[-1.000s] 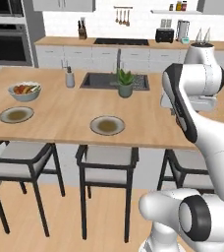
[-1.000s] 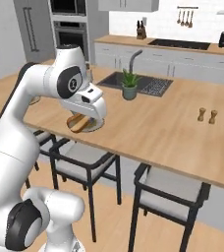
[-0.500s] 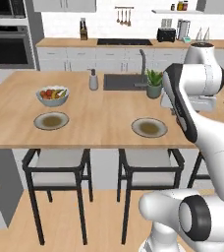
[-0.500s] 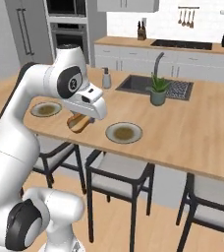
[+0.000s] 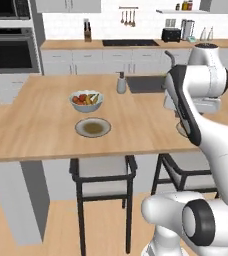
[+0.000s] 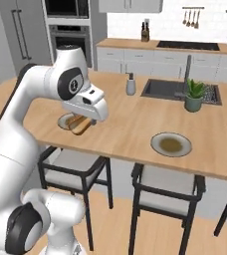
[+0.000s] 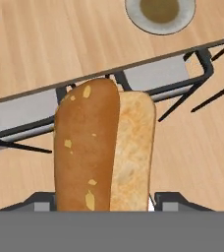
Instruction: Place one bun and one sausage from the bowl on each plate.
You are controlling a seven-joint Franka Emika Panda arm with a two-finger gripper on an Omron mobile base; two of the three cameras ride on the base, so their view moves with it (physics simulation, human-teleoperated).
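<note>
Left base view shows the long wooden desk (image 5: 41, 125) running across the kitchen, with a black stool (image 5: 103, 185) tucked under its near edge. On the desk, a plate (image 5: 93, 127) sits just in front of the pale fruit bowl (image 5: 86, 100), and a soap dispenser (image 5: 121, 83) stands beyond that plate, beside the sink (image 5: 146, 83). A second plate (image 6: 171, 144) lies near the potted plant (image 6: 194, 95). The tool (image 6: 80, 124) is closed around the bun (image 7: 104, 147), which hangs over the desk's near edge, above the stool frame.
</note>
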